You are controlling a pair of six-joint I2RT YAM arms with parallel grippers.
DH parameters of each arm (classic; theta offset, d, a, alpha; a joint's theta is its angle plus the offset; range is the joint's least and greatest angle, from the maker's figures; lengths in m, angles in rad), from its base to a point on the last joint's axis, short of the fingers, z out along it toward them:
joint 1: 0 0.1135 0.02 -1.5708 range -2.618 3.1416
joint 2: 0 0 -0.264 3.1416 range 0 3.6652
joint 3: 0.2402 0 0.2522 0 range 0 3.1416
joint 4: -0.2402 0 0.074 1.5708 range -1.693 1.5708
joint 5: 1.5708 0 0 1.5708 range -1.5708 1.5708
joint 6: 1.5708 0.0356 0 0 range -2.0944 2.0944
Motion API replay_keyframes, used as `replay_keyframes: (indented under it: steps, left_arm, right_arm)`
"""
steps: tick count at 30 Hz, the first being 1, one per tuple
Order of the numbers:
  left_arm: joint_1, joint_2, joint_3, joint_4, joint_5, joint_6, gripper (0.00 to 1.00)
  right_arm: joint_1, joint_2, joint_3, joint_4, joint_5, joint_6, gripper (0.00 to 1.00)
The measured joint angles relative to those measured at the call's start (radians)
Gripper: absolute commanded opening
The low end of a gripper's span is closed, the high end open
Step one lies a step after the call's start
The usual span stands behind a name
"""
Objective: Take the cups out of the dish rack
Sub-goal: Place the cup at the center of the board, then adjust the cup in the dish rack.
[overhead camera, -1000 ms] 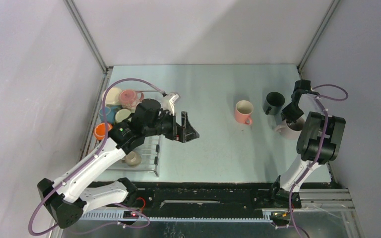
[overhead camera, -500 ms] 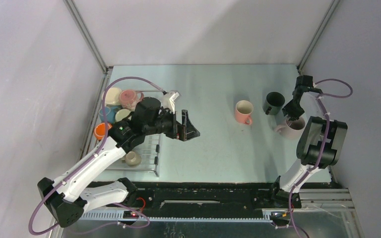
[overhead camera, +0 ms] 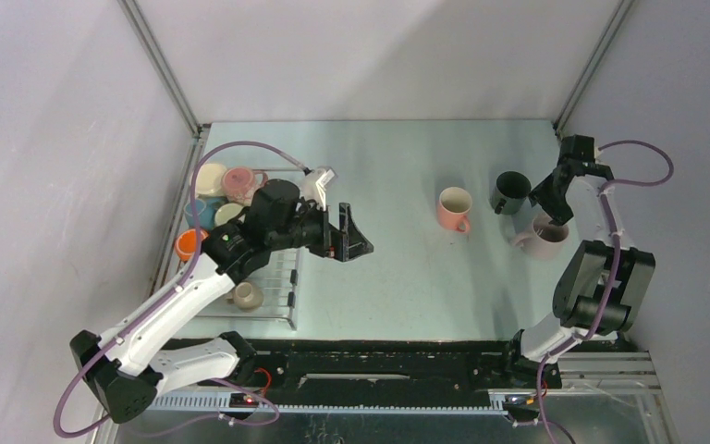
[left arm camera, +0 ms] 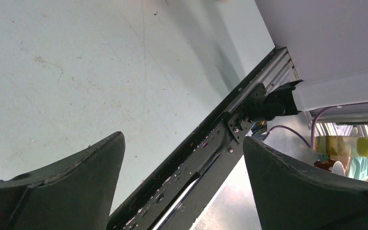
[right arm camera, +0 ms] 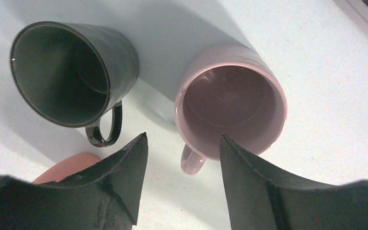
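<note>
Right wrist view: the right gripper (right arm camera: 183,143) has its jaws apart with nothing between them. It sits above a mauve mug (right arm camera: 232,103) that stands upright on the table (overhead camera: 397,277), handle toward the camera. A dark grey mug (right arm camera: 60,72) stands just beside it, not touching.

Change noted: a second ago this gripper was down at the mauve mug's rim with its jaws nearly together. Since then they have spread, and the wrist has lifted back toward the far right corner. Judgement: the mug has been released and this placement is complete.

Top external view: three cups are off the dish rack (overhead camera: 277,277) — the mauve, the dark grey, and a salmon mug (overhead camera: 455,208) apart to their left. The rack, at the table's left edge, holds an orange mug (overhead camera: 188,245), a pink mug (overhead camera: 238,180), a blue mug (overhead camera: 199,213), a pale green mug (overhead camera: 229,215) and two cream ones. The left arm covers part of it, so the count may run short.

Left gripper (left arm camera: 182,139): jaws fully spread and empty, over bare table just right of the rack — position unchanged across the frames. Judgement: about a third of the unloading is done.
</note>
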Motion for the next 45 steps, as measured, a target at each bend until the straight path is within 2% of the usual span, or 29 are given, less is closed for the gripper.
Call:
replay_keyframes:
  steps: [9, 11, 19, 25, 36, 45]
  left_arm:
    - [0.0, 0.022, 0.038, 0.0, -0.003, 0.0, 1.0]
    - [0.0, 0.033, 0.051, 0.0, -0.003, 0.0, 1.0]
    - [0.0, 0.058, 0.109, -0.008, -0.04, 0.001, 1.0]
    - [0.0, 0.072, 0.132, -0.021, -0.092, 0.0, 1.0]
    - [0.001, 0.11, 0.188, -0.063, -0.198, 0.0, 1.0]
    - [0.062, 0.111, 0.192, -0.115, -0.356, -0.021, 1.0]
  right_arm:
    - [-0.002, -0.078, 0.0, -0.018, -0.006, -0.009, 0.91]
    - [-0.002, -0.1, 0.001, -0.027, -0.007, -0.01, 0.99]
    - [0.007, -0.203, 0.029, -0.062, -0.013, -0.018, 1.0]
    - [0.06, -0.279, 0.03, -0.083, -0.014, -0.027, 1.0]
    - [0.242, -0.333, 0.037, -0.101, -0.013, -0.035, 1.0]
    - [0.465, -0.335, 0.048, -0.092, -0.05, -0.039, 1.0]
